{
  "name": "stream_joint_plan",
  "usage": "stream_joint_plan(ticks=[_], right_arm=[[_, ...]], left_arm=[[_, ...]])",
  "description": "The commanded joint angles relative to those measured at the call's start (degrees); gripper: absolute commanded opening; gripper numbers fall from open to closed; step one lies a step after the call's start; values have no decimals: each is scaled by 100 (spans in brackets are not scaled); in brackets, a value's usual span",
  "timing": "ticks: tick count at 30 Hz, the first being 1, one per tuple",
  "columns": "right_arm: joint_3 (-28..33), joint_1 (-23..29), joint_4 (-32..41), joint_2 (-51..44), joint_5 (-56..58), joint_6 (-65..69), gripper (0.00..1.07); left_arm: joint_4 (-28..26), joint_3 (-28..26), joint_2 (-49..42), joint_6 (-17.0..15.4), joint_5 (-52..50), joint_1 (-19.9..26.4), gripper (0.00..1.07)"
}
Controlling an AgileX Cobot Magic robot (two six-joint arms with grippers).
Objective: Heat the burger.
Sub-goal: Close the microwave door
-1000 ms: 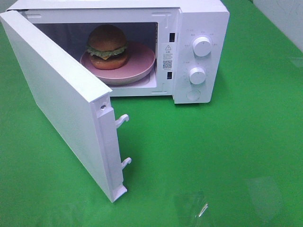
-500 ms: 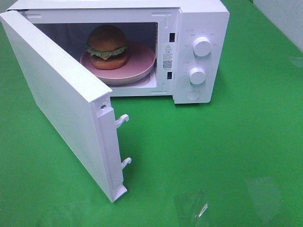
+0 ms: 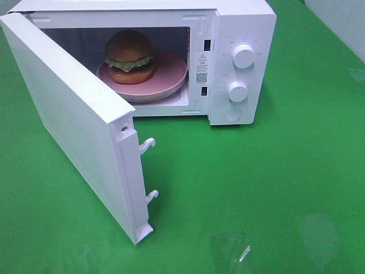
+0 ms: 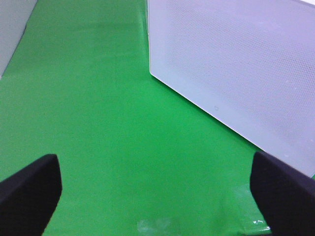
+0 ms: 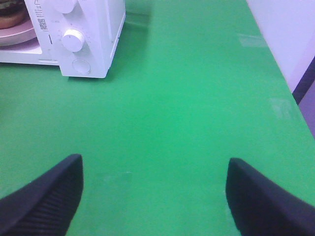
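Note:
The burger [image 3: 129, 56], with its brown bun, green lettuce and orange cheese, sits on a pink plate [image 3: 171, 74] inside the white microwave [image 3: 242, 23]. The microwave door [image 3: 68, 120] stands wide open, swung out to the front left. Neither arm shows in the exterior view. In the left wrist view my left gripper [image 4: 157, 189] is open above green cloth, with the door's outer face [image 4: 236, 64] ahead of it. In the right wrist view my right gripper [image 5: 155, 196] is open over bare green cloth, well short of the microwave's knob panel [image 5: 74, 39]; a sliver of the plate [image 5: 17, 37] shows there.
Two knobs [image 3: 243, 56] and a round button [image 3: 232, 114] sit on the microwave's right panel. Two latch hooks [image 3: 147, 145] stick out from the door's edge. Green cloth [image 3: 274, 188] covers the table; its right edge meets a pale wall [image 5: 280, 29].

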Motion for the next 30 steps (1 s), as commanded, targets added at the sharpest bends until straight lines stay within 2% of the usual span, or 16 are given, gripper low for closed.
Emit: stream_joint_plan(ticks=[1,30], right_arm=[[6,-34,-23,-160,-74,17,76],[6,-34,-23,-160,-74,17,76]], left_arm=[[-11,17,-80,-11,-57,-11,98],[-11,17,-80,-11,-57,-11,98]])
